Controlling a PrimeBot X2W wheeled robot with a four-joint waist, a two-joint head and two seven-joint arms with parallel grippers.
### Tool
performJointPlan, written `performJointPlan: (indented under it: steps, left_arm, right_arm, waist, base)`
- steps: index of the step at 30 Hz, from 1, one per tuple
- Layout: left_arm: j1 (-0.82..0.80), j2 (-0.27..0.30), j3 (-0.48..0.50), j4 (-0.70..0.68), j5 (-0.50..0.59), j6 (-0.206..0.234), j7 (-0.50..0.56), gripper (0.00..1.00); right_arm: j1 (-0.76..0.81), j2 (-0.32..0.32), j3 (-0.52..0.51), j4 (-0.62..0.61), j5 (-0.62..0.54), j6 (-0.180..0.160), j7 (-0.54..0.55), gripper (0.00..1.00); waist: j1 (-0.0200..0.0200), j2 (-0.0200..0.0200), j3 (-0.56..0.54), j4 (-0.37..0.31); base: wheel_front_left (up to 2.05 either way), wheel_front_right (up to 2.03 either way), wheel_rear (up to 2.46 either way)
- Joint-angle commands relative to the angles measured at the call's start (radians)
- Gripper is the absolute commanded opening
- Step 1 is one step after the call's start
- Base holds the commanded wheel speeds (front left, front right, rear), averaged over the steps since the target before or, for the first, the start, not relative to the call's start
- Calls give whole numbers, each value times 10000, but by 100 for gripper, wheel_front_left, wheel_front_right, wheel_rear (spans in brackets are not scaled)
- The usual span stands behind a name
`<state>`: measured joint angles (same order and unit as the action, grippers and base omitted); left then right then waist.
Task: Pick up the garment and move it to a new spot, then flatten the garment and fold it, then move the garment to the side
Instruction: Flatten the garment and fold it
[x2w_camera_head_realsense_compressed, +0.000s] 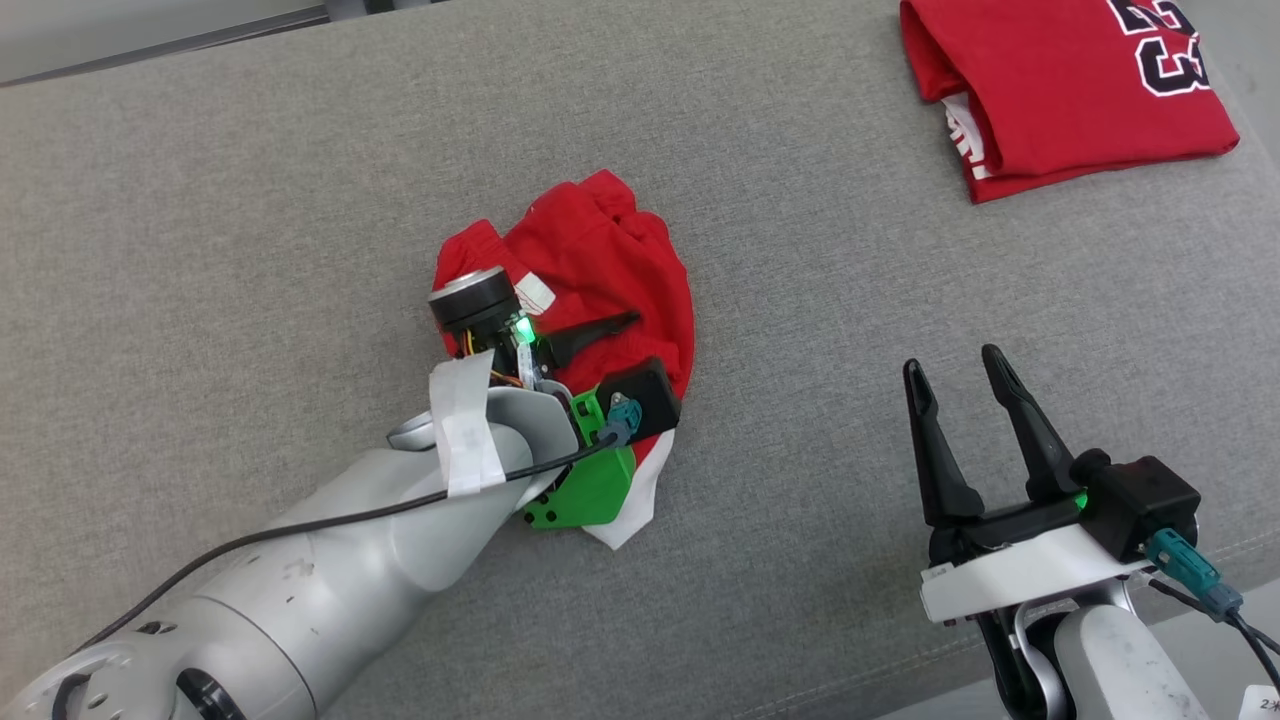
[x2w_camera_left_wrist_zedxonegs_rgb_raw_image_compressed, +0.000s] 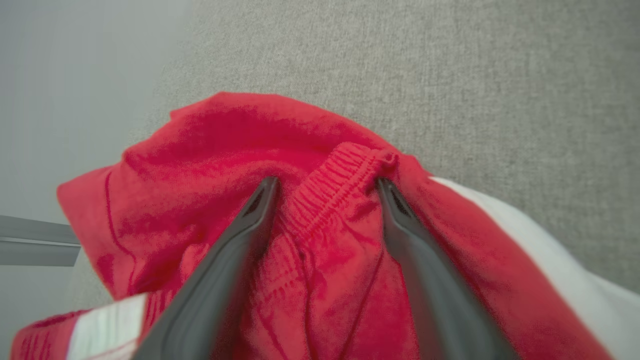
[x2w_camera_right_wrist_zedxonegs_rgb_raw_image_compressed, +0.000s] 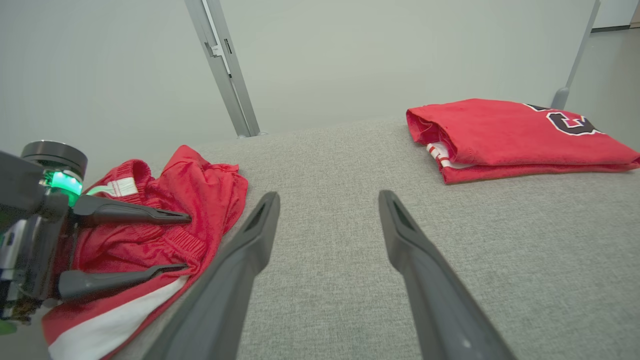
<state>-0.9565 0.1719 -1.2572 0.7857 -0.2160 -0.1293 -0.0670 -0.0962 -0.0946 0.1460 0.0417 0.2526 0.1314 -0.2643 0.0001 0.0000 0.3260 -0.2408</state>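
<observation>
Two claws, head view: L claw (x2w_camera_head_realsense_compressed: 640, 355) spread over crumpled red garment (x2w_camera_head_realsense_compressed: 600, 240) mid-worktop (x2w_camera_head_realsense_compressed: 200, 250); R claw (x2w_camera_head_realsense_compressed: 952, 360) spread, empty, near. L wrist view: fingers (x2w_camera_left_wrist_zedxonegs_rgb_raw_image_compressed: 225, 260) straddle elastic waistband (x2w_camera_left_wrist_zedxonegs_rgb_raw_image_compressed: 340, 175), unpinched. R wrist view: folded red jersey (x2w_camera_right_wrist_zedxonegs_rgb_raw_image_compressed: 510, 135) lies well apart.

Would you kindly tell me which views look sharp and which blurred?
Head view: sharp, evenly lit. Left wrist view: soft; garment and left hand's fingers blurred. Right wrist view: mostly crisp, wide-angle stretch, right hand's fingers blurred low down.

Bare lab (grey fabric surface (x2w_camera_head_realsense_compressed: 800, 300), metal post (x2w_camera_right_wrist_zedxonegs_rgb_raw_image_compressed: 222, 65), blank wall (x2w_camera_right_wrist_zedxonegs_rgb_raw_image_compressed: 350, 60))
</observation>
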Motion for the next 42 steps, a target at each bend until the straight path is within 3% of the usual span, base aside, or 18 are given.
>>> performJointPlan:
  steps: [1,7,13,18,21,34,36,37,38,39,40,42]
  left_arm:
    - [-260,51,20,87,16,-13,-176,0]
    - [-579,-157,382,45,-243,227,-1158,0]
    - [-1365,-393,1660,-567,-828,1069,-1893,0]
    - [-2177,-388,3310,-2638,-781,2141,-1977,0]
    - [-1729,-104,4077,-3990,-532,2449,-1964,0]
    - [3929,608,4808,-5444,-262,2081,-1969,0]
    - [4711,716,4954,-5508,-323,1815,-1969,0]
    - [4967,792,5037,-5556,-258,1758,-1969,6]
    - [5354,814,5199,-5607,-360,1663,-1971,37]
    - [5636,844,5285,-5670,-429,1520,-1971,82]
    - [5935,922,5386,-5731,-368,1396,-1970,100]
    - [6401,1038,5474,-5786,-293,1187,-1970,100]
  right_arm:
    - [-101,37,0,6,51,-17,5,100]
    - [34,151,46,109,75,-17,5,100]
    - [38,250,70,126,78,-17,5,100]
    - [-33,298,32,110,82,-17,5,100]
    - [-57,302,15,71,67,-17,5,100]
    - [-146,-9,-200,-32,1,-17,5,100]
    - [-101,-53,-262,-49,-8,-17,5,100]
    - [-61,-71,-293,-57,-15,-17,5,100]
    - [4,-96,-338,-66,-20,-17,3,100]
    - [51,-112,-375,-73,-24,-17,3,100]
    - [111,-136,-425,-84,-33,-17,5,100]
    - [175,-170,-415,-79,-55,-17,5,100]
  waist:
    - [-1,0,-33,-51]
    - [-1,0,-232,-265]
    - [-1,0,-342,-446]
    - [-1,0,-342,-430]
    - [-1,0,-315,-286]
    - [-1,0,-6,631]
    - [-1,0,-32,726]
    - [-1,0,-54,764]
    - [-1,0,-89,824]
    - [-1,0,-111,865]
    - [-1,0,-147,934]
    - [-1,0,-219,1037]
  base:
    - [0,0,0]
    - [0,0,0]
    - [0,0,0]
    - [0,0,0]
    - [0,0,0]
    - [0,0,0]
    - [0,0,0]
    - [0,0,0]
    - [0,0,0]
    - [0,0,0]
    - [0,0,0]
    - [0,0,0]
